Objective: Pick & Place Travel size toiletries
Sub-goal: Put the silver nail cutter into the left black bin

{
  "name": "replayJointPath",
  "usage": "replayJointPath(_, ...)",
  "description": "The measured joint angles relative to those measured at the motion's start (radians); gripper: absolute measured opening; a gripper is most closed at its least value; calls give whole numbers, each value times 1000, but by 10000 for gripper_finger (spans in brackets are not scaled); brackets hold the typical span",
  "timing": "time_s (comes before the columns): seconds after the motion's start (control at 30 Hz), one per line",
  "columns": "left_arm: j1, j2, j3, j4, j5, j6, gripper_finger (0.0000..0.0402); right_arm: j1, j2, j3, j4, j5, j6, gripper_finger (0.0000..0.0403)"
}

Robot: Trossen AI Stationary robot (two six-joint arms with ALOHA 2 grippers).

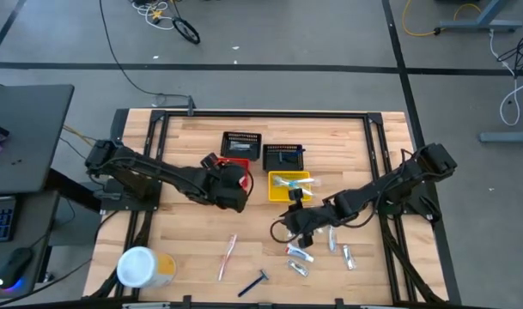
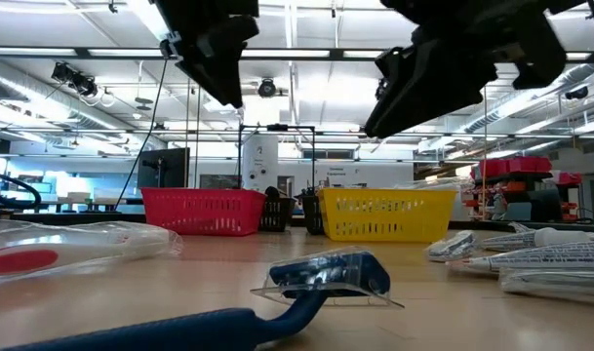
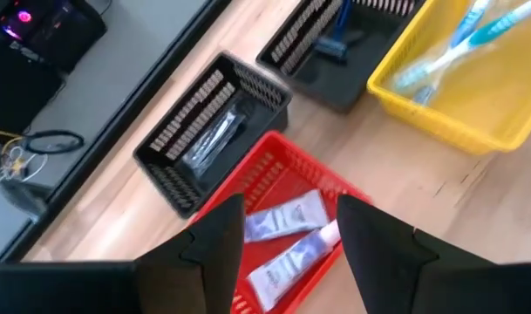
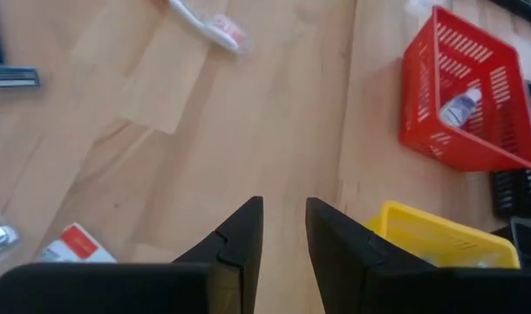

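Loose toiletries lie flat on the near part of the table: a pink toothbrush (image 1: 227,256), a dark blue razor (image 1: 254,283) (image 2: 316,278) and several small white tubes (image 1: 300,253). Two more tubes (image 3: 287,235) lie in the red basket (image 1: 236,174). White-blue toothbrushes (image 3: 457,44) lie in the yellow basket (image 1: 291,184). My left gripper (image 3: 291,235) hovers open and empty over the red basket. My right gripper (image 4: 284,218) hangs above bare wood at the yellow basket's near side, its fingers a narrow gap apart and holding nothing.
Two black mesh baskets (image 1: 240,144) (image 1: 283,156) stand beyond the red and yellow ones, the left one holding clear-wrapped items, the right one dark blue items. A large white-and-yellow canister (image 1: 141,268) stands at the near left corner. Bare wood lies between the baskets and the loose items.
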Motion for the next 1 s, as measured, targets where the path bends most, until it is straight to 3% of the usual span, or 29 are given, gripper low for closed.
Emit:
replayJointPath(0.23,20,-8,-1,0,4,57,193,-86,0,0,-26,-79,23,99)
replayJointPath(0.63,127,-8,-1,5,0,219,193,-175,0,0,-31,-20,33,99)
replayJointPath(0.83,195,-8,-1,8,-74,338,193,-260,0,0,-29,-96,30,99)
replayJointPath(1.0,256,-8,-1,13,48,466,193,-322,0,0,-31,-130,10,99)
